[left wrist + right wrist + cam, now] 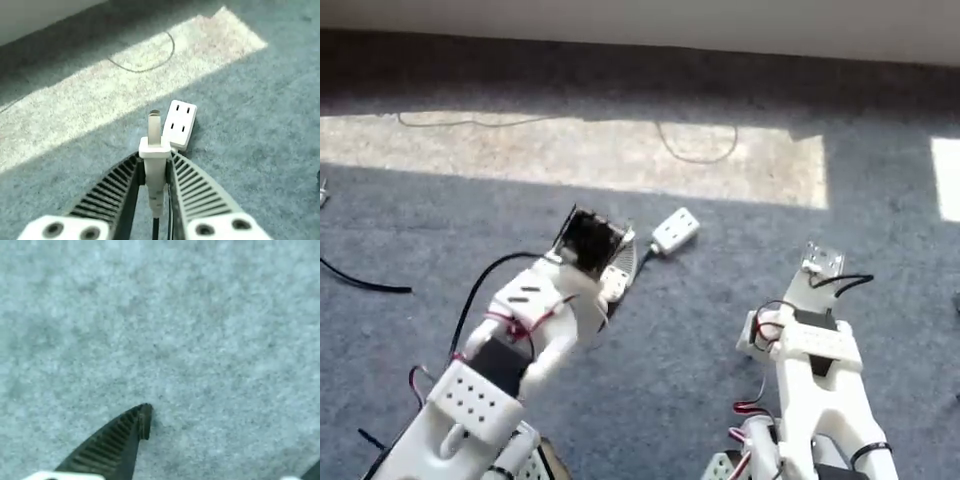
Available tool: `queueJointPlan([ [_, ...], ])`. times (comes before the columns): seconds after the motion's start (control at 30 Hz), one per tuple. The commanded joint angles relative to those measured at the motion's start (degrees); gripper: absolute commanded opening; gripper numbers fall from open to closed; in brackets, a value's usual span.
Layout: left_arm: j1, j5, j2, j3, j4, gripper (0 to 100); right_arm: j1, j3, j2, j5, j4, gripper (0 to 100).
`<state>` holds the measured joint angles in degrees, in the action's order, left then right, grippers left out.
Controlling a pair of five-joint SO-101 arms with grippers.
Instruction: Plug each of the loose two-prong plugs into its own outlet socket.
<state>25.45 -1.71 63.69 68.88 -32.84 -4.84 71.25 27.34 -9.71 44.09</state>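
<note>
Where the high view gives only the back of the left gripper [608,268] over the middle of the carpet [700,340], the left wrist view shows what is pinched. A white two-prong plug [156,156] is clamped between the black ribbed fingers [117,185]. Its flat metal prongs [154,122] are pointed away from the wrist and its dark cord is led back between the fingers.

Just beyond the prongs a white rectangular outlet socket [179,125] is laid flat on the carpet, with two pairs of slots seen in its face; whether plug and socket touch cannot be told. In the high view the same block is seen just right of the gripper, below the sunlit strip [570,150] toward the carpet's far edge. A thin wire loop [150,55] is traced across that strip. The carpet is shown as a short, speckled grey-blue pile.

Further right, the right gripper [820,262] is rested on the carpet toward its right edge. In its wrist view the fingers are seen spread wide, one ribbed finger [120,445] well apart from the other.
</note>
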Motion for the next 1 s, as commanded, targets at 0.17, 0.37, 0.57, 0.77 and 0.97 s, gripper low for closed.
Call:
queueJointPlan([
  [0.17,1.45,-0.62,37.05,28.62,24.62,0,0.31,-0.92,1.01,-0.7,-2.07,48.5],
  [0.37,2.86,-0.62,40.4,28.18,17.67,0,0.66,-8.22,1.01,-0.7,-2.07,26.6],
  [0.57,9.98,-0.62,37.76,28.35,16.62,0,0.75,-17.27,1.01,-0.79,-2.07,6.4],
  [0.77,10.77,-0.62,31.87,28.7,17.05,0,7.78,-27.38,1.1,-0.79,7.78,0.6],
  [0.97,10.68,-0.7,24.22,28.7,22.86,0,16.13,-48.13,1.1,-0.79,32.48,0.6],
])
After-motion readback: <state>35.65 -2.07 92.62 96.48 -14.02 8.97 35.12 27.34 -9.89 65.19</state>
